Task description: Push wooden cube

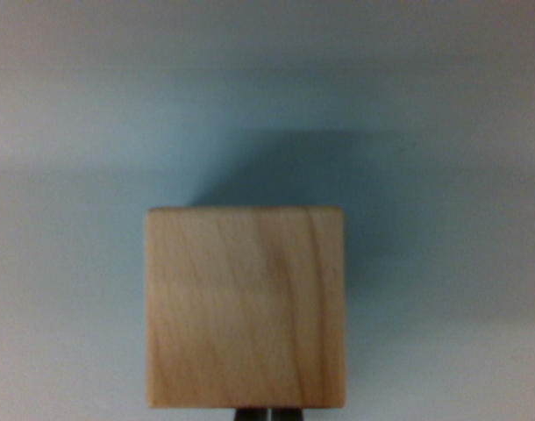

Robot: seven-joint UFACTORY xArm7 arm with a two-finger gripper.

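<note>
A light wooden cube [245,307] fills the lower middle of the wrist view, resting on a pale blue-grey surface. Its grain runs mostly top to bottom. Just below the cube's bottom edge, two dark fingertips of my gripper [269,413] peek in at the frame's bottom, pressed close together with only a thin line between them. They sit right against the cube's near face, with nothing held between them. Most of the gripper is out of frame.
The pale surface [443,175] stretches around the cube on all sides. A dark shadow [338,175] falls beyond the cube toward the upper right.
</note>
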